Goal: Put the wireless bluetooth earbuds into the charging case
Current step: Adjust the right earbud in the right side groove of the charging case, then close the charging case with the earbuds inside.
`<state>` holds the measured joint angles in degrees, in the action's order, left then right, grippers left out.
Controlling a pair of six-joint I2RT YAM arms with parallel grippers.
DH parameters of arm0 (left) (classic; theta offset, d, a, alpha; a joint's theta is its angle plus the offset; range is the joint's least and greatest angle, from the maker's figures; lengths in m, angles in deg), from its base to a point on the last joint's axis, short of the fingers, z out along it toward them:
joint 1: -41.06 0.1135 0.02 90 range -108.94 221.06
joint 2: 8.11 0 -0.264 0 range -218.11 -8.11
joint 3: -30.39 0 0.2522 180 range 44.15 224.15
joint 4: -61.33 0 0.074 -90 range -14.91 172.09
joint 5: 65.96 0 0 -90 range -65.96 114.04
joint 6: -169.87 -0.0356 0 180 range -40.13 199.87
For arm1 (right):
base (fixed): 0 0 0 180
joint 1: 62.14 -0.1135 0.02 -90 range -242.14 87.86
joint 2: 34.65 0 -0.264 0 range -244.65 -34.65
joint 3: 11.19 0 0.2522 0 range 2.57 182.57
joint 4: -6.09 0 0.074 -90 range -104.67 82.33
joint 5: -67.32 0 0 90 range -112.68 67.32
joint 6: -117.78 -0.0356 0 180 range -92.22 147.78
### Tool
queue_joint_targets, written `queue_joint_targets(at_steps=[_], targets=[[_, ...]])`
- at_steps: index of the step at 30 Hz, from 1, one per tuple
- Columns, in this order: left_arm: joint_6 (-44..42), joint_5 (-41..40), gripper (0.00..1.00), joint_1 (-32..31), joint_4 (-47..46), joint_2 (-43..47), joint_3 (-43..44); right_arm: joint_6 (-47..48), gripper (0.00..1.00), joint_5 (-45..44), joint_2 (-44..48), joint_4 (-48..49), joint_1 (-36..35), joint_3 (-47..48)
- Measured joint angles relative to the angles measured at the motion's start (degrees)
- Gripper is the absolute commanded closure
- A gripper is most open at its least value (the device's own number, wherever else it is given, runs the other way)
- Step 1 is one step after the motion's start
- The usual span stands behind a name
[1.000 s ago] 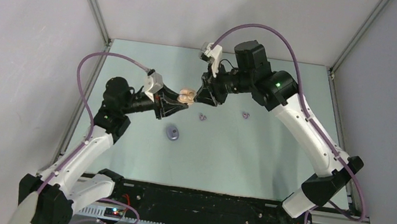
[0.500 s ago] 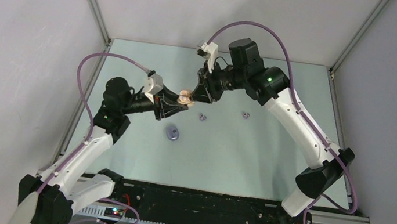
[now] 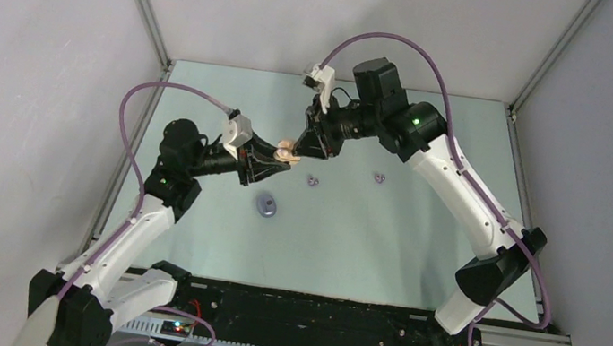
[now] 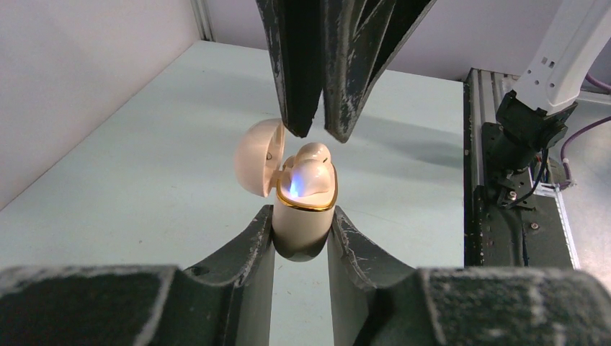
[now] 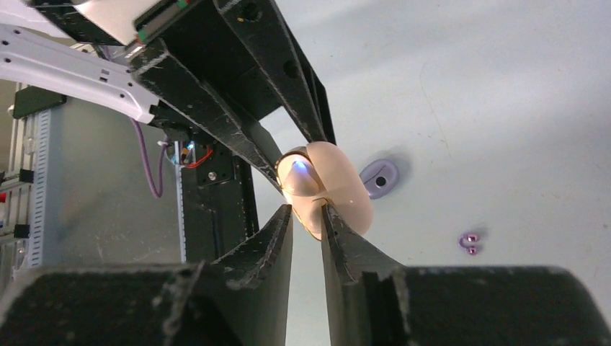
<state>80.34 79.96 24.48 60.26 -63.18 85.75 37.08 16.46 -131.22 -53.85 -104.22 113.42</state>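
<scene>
Left gripper (image 4: 301,216) clamps the open cream case (image 4: 303,234); only wrist views show its blue light (image 4: 294,187).

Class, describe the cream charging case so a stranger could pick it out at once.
Start at the pale green table and look just left of its centre. There the left gripper clamps a cream charging case, lid open. Unlike the purple case lying on the table nearby, it is gold-rimmed and held up.

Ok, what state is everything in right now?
cream case: lid open, blue light on.
cream earbuds: seated in that case.
left gripper: shut on the cream case.
right gripper: fingers barely apart, empty, over the earbuds.
purple case: looks closed, on table.
purple earbuds: loose on table.
</scene>
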Motion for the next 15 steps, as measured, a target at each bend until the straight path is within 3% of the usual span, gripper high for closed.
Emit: queue_joint_targets(at_steps=[3, 5, 6, 8, 10, 15], targets=[[0.0, 0.0, 1.0, 0.0, 0.0, 0.0, 0.0, 1.0, 0.56, 2.4, 0.0, -0.4, 0.3, 0.8], [-0.1, 0.0, 1.0, 0.0, 0.3, 0.0, 0.0, 2.6, 0.38, 3.6, 0.2, -0.6, 0.3, 1.8], [-0.4, 0.0, 1.0, 0.0, 0.5, 0.0, 0.0, 4.7, 0.23, 3.9, 0.8, -0.6, 0.4, 1.9], [-0.8, 0.2, 1.0, 0.1, 0.8, 0.0, 0.0, 7.0, 0.08, 3.7, 2.3, -0.5, 0.4, 1.6], [-1.6, 0.4, 1.0, 0.2, 1.3, 0.0, 0.0, 9.5, 0.03, 3.3, 4.3, -0.1, 0.4, 0.3], [-5.2, 1.8, 1.0, 0.2, 4.3, 0.0, 0.4, 16.0, 0.02, 2.8, 5.6, -0.4, 0.3, -0.7]])
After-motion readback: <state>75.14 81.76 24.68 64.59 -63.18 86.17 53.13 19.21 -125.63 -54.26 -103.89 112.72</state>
